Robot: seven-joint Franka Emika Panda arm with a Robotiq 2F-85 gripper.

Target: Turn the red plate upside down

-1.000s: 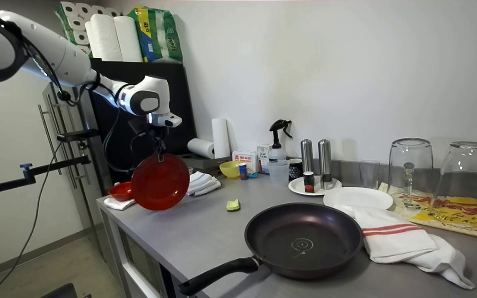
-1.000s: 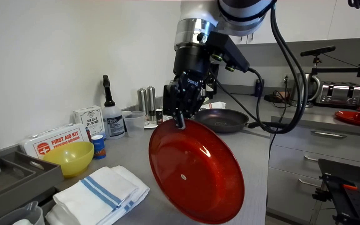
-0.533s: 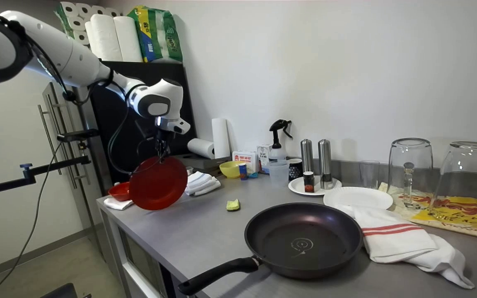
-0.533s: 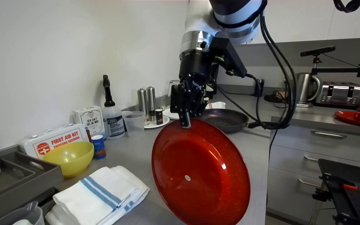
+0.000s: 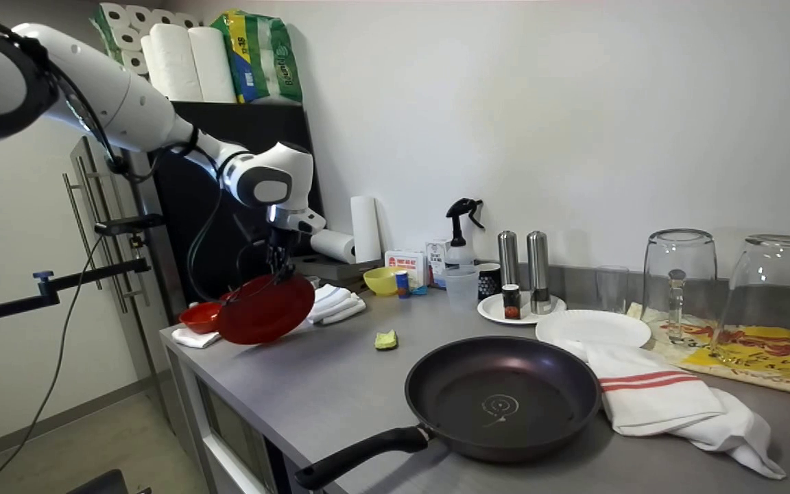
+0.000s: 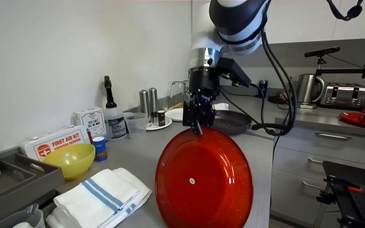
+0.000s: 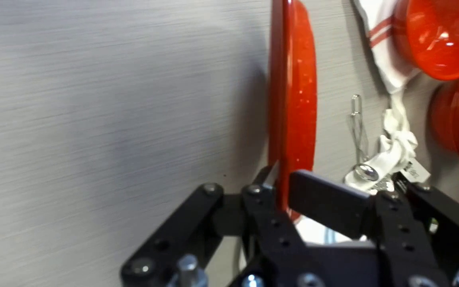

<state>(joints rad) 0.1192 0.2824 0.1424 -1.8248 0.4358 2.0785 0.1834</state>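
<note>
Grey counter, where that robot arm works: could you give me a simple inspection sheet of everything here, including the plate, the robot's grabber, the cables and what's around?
Surface: grey counter, partly hidden by things standing on it.
Job's things: red plate, gripped at its rim and steeply tilted, not yet laid upside down; whether it touches the counter cannot be told.
Clutter: frying pan, yellow bowl, first aid kit, spray bottle, folded towels.
Gripper: the gripper, the robot's mechanical hand, is shut on the plate's rim.
Cables: black cables loop down from the robot arm.
Surroundings: kettle and toaster in the background; paper towel rolls stored high up.
</note>
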